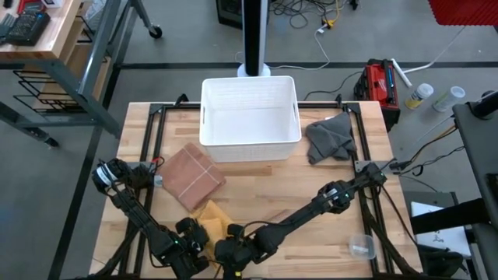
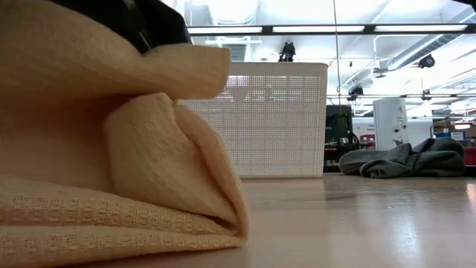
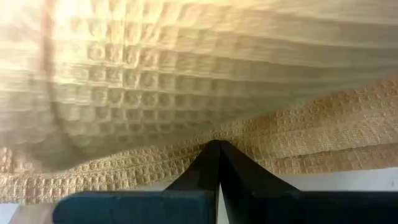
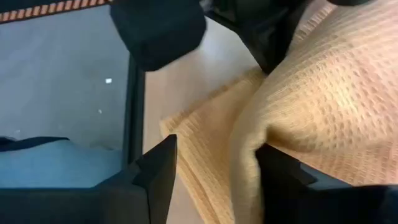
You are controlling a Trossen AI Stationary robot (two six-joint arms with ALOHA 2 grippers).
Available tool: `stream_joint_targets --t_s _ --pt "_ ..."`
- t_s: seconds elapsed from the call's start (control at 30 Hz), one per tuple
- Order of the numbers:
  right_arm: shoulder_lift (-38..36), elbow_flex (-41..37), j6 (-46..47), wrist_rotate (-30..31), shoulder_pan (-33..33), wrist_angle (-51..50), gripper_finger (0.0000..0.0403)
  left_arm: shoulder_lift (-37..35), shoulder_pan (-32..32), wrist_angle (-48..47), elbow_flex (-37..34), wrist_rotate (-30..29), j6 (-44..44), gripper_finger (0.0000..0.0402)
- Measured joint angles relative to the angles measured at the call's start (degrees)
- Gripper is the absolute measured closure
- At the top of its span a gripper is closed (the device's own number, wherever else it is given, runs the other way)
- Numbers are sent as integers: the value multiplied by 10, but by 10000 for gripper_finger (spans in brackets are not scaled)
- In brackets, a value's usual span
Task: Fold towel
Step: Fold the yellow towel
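Note:
A yellow waffle towel (image 1: 212, 219) lies partly folded near the table's front edge, and it also fills the left of the low view (image 2: 111, 171). Its lower layers rest flat on the table, while an upper layer is raised over them. My left gripper (image 3: 217, 158) is at the towel's near left side (image 1: 194, 239) and is shut on it. My right gripper (image 4: 217, 171) is at the towel's near right side (image 1: 231, 249). It is open, with a raised fold of the towel (image 4: 249, 143) between its fingers. My left gripper pinches the yellow towel between its two shut fingertips at a hem-like edge (image 3: 214, 138). I cannot tell whether it holds one layer or several. The cloth beyond the fingertips rises and bulges over them, while the lower layer stays on the table. My right gripper is open. One finger (image 4: 280, 177) lies right beside the raised fold, and I cannot tell whether it touches the fold. The other finger (image 4: 158, 171) stands apart from the fold, over the lower layer's corner.
A folded brown towel (image 1: 193, 175) lies just beyond the yellow one. A white basket (image 1: 249, 117) stands at the far middle, with a crumpled grey cloth (image 1: 331, 138) to its right. A clear plastic cup (image 1: 362, 246) sits at the near right. Bare wood shows between them.

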Motion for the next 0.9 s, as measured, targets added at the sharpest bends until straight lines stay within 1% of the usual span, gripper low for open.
stream_joint_targets --t_s 0.07,0.13,0.2,0.23,0.4,0.47,0.53,0.6,0.67,0.7,0.73,0.77,0.8,0.9 --pt "-1 0 4 11 0 -10 219 0 0 0 0 -1 0 401" --pt "-3 2 6 51 -3 -34 220 0 0 0 0 -1 0 401" --pt "-4 10 10 101 -11 -80 225 0 -1 2 0 -4 0 401" --pt "-10 9 15 117 -17 -99 230 0 -2 3 0 -6 0 401" --pt "-43 10 49 161 -36 -221 257 0 -12 7 -1 -31 -5 401" --pt "-51 9 53 160 -36 -219 268 0 -15 11 -1 -41 -5 401" --pt "-54 10 46 141 -35 -188 276 0 -16 13 -1 -49 -5 401" --pt "-54 10 29 92 -31 -137 282 0 -16 13 -1 -54 -5 401" --pt "-49 10 -10 42 -27 -106 286 0 -17 15 -1 -58 -5 401" --pt "-48 11 -25 38 -24 -107 287 0 -19 15 0 -66 -6 401" --pt "-47 11 -33 52 -22 -121 290 0 -21 14 3 -72 -6 401" --pt "-47 10 -43 82 -19 -139 292 0 -22 16 5 -79 -6 401" --pt "-49 10 -49 126 -16 -165 294 0 -24 20 6 -83 -6 401" --pt "-60 10 -50 299 -23 -265 304 0 -25 22 6 -79 -6 401"
